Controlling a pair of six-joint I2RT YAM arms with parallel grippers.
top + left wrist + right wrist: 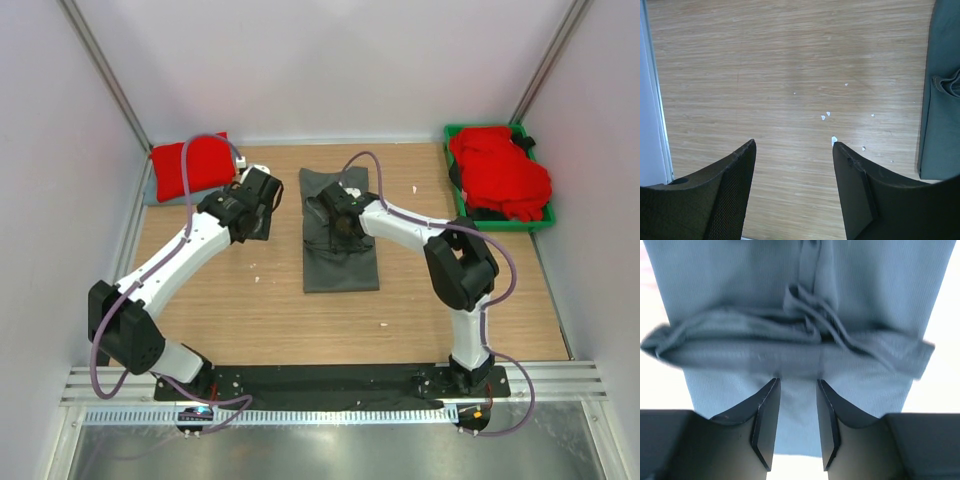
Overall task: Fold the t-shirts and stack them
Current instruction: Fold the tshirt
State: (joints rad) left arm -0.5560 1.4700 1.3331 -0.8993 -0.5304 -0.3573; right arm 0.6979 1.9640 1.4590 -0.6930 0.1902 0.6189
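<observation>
From above, the charcoal t-shirt [340, 250] is lying as a long folded strip mid-table. The right gripper [335, 215] is sitting over its far half, and the left gripper [262, 205] is just left of it. In the left wrist view, that gripper is gaping, released, over the bare table [765, 60], with the shirt at the right edge. In the right wrist view, the fingers [767, 410] are standing narrowly parted, grasping nothing, and a bunched fold is lying just beyond their tips.

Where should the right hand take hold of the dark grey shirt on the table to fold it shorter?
Pinch the bunched ridge running across the dark grey shirt, bringing the right hand straight down from above. The rest lies flat on the table with nothing to grip; that ridge stands proud, just ahead of the hand.
</observation>
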